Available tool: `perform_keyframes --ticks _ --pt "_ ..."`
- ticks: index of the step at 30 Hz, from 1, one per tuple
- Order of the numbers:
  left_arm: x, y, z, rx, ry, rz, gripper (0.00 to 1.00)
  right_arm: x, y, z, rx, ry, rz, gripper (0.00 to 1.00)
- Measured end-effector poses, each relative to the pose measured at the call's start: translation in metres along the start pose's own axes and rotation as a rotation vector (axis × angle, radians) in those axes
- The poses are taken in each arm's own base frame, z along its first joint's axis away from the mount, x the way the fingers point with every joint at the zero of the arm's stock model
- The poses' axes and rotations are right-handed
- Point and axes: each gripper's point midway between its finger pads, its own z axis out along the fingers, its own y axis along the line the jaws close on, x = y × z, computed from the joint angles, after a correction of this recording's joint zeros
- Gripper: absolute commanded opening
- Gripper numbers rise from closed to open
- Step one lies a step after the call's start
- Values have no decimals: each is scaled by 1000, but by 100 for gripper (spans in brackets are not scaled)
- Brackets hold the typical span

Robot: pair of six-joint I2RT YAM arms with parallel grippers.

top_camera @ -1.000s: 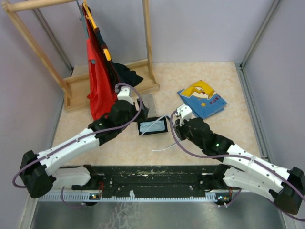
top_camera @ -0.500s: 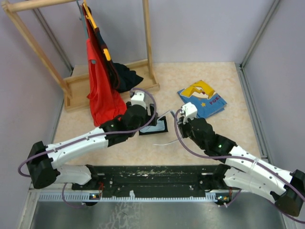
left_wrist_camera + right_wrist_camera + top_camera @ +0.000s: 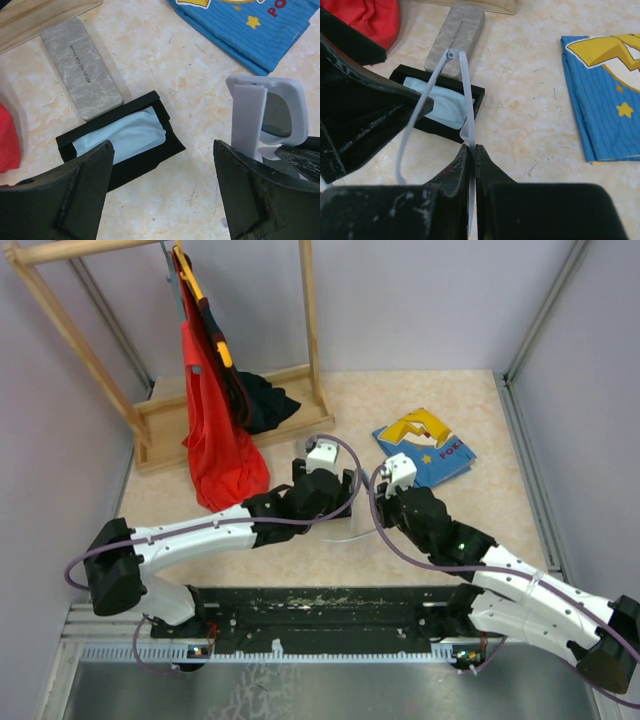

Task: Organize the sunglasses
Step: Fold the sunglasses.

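Note:
My right gripper [image 3: 474, 147] is shut on the white-framed sunglasses [image 3: 469, 110], pinching the thin edge of the frame, while one white temple curves off to the left. The left wrist view shows the same sunglasses [image 3: 265, 112] upright at the right, one dark lens visible. My left gripper [image 3: 162, 150] hangs open above bare table, between the sunglasses and a black open case [image 3: 165, 150] that holds a light-blue cloth [image 3: 120, 137]. Seen from above, the left arm [image 3: 300, 502] covers that case, close to the right wrist [image 3: 395, 475]. No wire-framed pair is visible.
A grey marbled case [image 3: 80, 67] lies just behind the black one. A folded blue shirt [image 3: 425, 448] is at the back right. A wooden rack [image 3: 300, 415] with a red garment [image 3: 215, 440] and dark cloth [image 3: 265, 400] stands at the back left.
My left arm has swung right, from beside the black case to over it and close to the right gripper. The right gripper has shifted slightly, still shut on the sunglasses.

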Motion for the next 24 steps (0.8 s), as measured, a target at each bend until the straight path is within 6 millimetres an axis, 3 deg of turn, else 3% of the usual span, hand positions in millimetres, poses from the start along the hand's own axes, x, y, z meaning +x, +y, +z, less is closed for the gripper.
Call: perform_keyframes --ticks 8,18,21,24 --pt "0 -14 1 21 -1 11 86 1 9 3 -36 -11 48 0" --pt "11 -15 4 8 20 49 86 10 10 6 -32 -6 93 0" --pt "2 -10 -2 -10 -8 50 86 11 5 4 -4 -3 116 0" --pt "-22 4 -21 -29 -70 34 82 12 -7 3 67 -7 143 0"
